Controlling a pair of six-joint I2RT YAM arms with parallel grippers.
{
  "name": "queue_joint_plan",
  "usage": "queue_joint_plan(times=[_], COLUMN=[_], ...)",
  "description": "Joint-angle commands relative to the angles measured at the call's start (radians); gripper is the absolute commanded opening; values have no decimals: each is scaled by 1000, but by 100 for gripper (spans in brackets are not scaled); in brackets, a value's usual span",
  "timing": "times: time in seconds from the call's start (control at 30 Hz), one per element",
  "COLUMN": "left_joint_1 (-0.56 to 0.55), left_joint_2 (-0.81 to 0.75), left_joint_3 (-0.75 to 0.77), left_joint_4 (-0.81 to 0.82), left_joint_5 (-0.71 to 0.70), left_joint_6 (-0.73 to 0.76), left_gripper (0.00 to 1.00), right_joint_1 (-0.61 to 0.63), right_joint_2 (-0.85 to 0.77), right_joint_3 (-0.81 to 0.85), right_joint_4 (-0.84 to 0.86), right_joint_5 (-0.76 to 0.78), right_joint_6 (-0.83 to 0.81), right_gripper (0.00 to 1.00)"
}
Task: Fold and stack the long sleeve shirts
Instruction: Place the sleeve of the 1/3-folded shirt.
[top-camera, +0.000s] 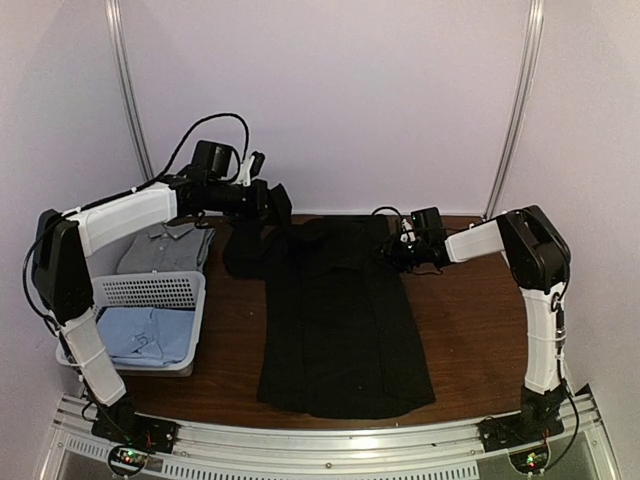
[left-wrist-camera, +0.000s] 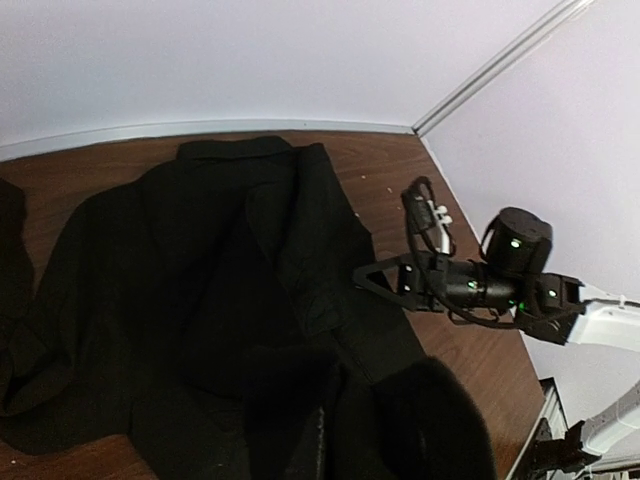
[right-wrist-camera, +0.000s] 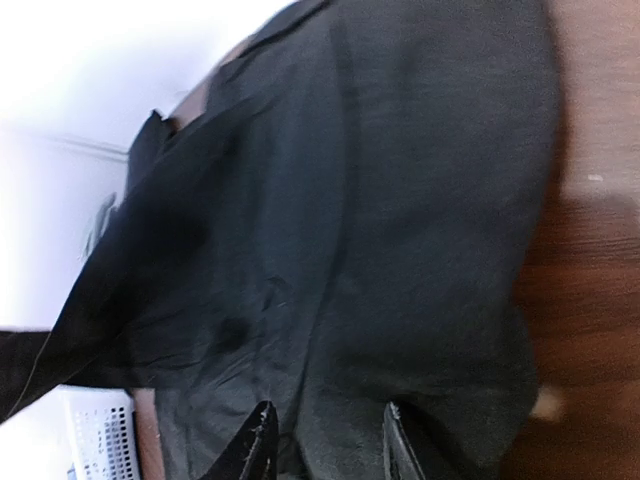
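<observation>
A large black long sleeve shirt (top-camera: 340, 320) lies flat down the middle of the brown table (top-camera: 470, 330). My left gripper (top-camera: 270, 205) is shut on its far left shoulder and holds that cloth raised, so a dark fold hangs below it. In the left wrist view the black shirt (left-wrist-camera: 200, 290) fills much of the frame and hides my left gripper (left-wrist-camera: 345, 410). My right gripper (top-camera: 393, 250) is low at the shirt's far right shoulder. Its fingers (right-wrist-camera: 262, 440) stand apart over the black cloth (right-wrist-camera: 400, 200), with nothing pinched between them. A greyish shirt (top-camera: 162, 245) lies behind the basket and a light blue shirt (top-camera: 145, 335) lies in it.
A white lattice basket (top-camera: 150, 290) stands at the left edge of the table, under my left arm. The back wall runs close behind the shirt's collar. Bare wood shows to the right of the shirt, and the right arm (left-wrist-camera: 520, 290) shows in the left wrist view.
</observation>
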Motion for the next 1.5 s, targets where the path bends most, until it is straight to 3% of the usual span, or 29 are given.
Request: queue_joint_plan(times=[0.0,0.33,0.63,0.73,0.93,1.13,1.3,1.47], left_joint_1=[-45,-114,-139,-161,-239,-334,-341,-324], left_joint_2=[-42,-9,45,85,211,322,316,301], left_joint_3=[-11,-15,-9,42,204,322,315,305], left_joint_4=[56,94,143,124,-51,-250,-260,-248], left_joint_5=[87,152,155,146,112,24,-21,-85], left_joint_6=[-39,-103,-192,-150,26,224,245,219], left_gripper=[0,0,0,1,15,50,61,62], right_joint_1=[-47,-85,-22,11,26,29,44,89], right_joint_2=[48,3,-293,-372,-460,-505,-524,-531], right_joint_3=[49,22,-153,-199,-274,-342,-382,-398], right_joint_4=[-13,-56,-2,-1,16,14,-22,-77], right_joint_5=[7,34,37,61,83,100,121,147], right_joint_6=[-4,-46,-135,-170,-166,-172,-209,-260], right_gripper=[37,38,45,48,48,48,49,50])
